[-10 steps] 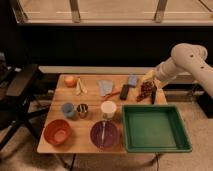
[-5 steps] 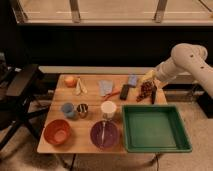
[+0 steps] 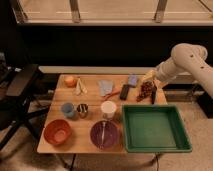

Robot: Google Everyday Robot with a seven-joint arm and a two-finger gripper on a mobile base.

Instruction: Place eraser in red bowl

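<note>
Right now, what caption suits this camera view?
Tool over the table, far right; eraser lies nearby untouched; red bowl sits near-left corner.

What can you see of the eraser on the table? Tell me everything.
The eraser is a small dark grey-black rectangular block lying flat on the wooden table, toward its far edge and just right of the light-blue cloth. The gripper hangs off to its right, not touching it.
</note>
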